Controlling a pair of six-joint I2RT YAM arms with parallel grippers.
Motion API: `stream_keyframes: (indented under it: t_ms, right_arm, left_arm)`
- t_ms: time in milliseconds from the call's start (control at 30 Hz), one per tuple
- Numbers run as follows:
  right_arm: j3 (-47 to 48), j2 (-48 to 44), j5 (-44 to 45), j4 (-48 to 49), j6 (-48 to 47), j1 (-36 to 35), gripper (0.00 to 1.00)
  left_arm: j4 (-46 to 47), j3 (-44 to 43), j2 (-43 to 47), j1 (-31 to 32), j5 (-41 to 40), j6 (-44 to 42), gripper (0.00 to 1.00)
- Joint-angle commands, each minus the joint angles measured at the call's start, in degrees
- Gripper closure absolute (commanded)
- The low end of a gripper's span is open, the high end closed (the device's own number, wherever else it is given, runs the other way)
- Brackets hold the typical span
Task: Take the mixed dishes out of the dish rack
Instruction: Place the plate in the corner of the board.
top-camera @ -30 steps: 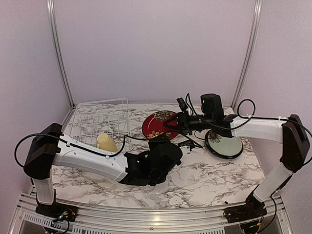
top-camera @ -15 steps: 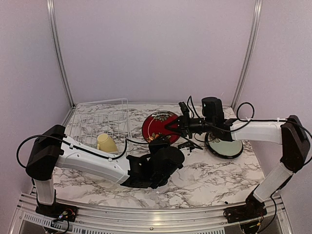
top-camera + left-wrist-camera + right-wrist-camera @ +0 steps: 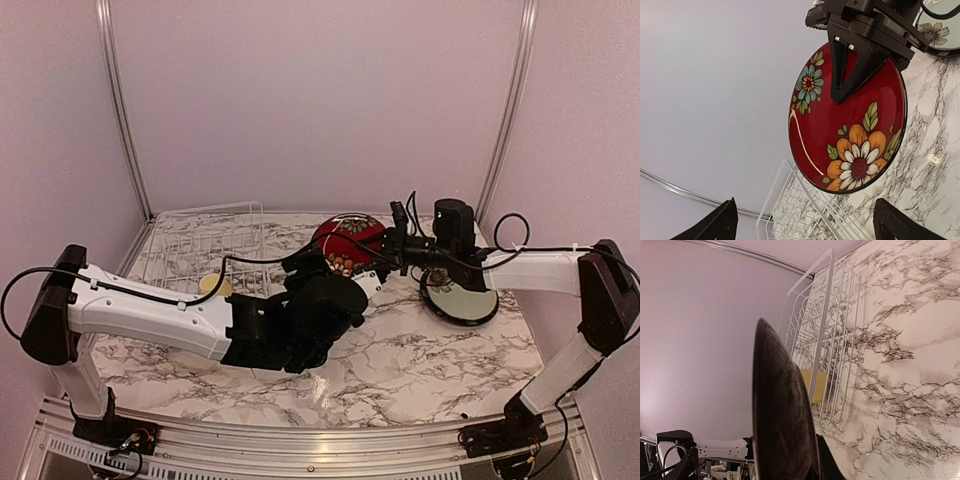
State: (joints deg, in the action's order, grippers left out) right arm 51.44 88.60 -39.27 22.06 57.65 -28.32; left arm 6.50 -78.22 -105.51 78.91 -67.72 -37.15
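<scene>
A red flowered plate [image 3: 350, 243] [image 3: 850, 120] hangs upright in the air, and my right gripper [image 3: 398, 246] [image 3: 810, 465] is shut on its rim. In the right wrist view only the plate's dark back [image 3: 780, 405] shows, edge-on. My left gripper [image 3: 335, 272] [image 3: 809, 222] stands open just below the plate, its fingers apart from it. The white wire dish rack [image 3: 205, 245] [image 3: 805, 210] [image 3: 825, 340] sits at the back left. Inside it is a pale yellow mug [image 3: 212, 287] [image 3: 812, 385], partly hidden by my left arm. A pale dark-rimmed plate [image 3: 460, 298] [image 3: 940, 30] lies flat on the table under my right arm.
The marble table [image 3: 430, 360] stretches in front of both arms. Metal frame posts [image 3: 120, 110] stand at the back corners before a lilac wall. My left arm crosses low in front of the rack's near side.
My left gripper has opened and let go of the red plate. My right gripper closed on its rim and carried it to the right.
</scene>
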Motion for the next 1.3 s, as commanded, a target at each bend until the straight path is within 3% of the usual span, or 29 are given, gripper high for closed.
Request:
stream_keyframes:
  t_ms: [0, 300, 533, 700, 1000, 1267]
  right_arm:
    - [0.1, -1.9, 0.2, 6.6, 1.8, 2.9, 1.0]
    - [-4.3, -7.1, 0.8, 0.2, -3.2, 13.7, 1.0]
    - [-13.1, -17.2, 2.8, -14.7, -13.1, 33.5, 1.0]
    - [-15.4, -20.8, 6.1, -21.9, -19.0, 43.7, 1.0]
    - [-12.7, -11.2, 4.7, -24.7, -24.8, 45.3, 1.0]
    - [-12.3, -3.8, -1.2, -20.4, -25.5, 45.3, 0.98]
  left_arm:
    - [-10.1, -2.7, 5.8, 1.3, 3.8, 11.4, 0.01]
    - [-16.1, -1.5, 14.7, 1.4, 10.0, 23.2, 0.01]
    - [-18.4, 1.7, 21.6, -2.0, 11.1, 31.9, 0.01]
    - [-21.1, 3.7, 25.8, -7.4, 13.0, 39.8, 0.01]
    - [-26.7, 10.0, 36.7, -18.7, 22.1, 55.7, 0.01]
    - [-26.2, 16.6, 44.3, -23.1, 28.2, 61.3, 0.01]
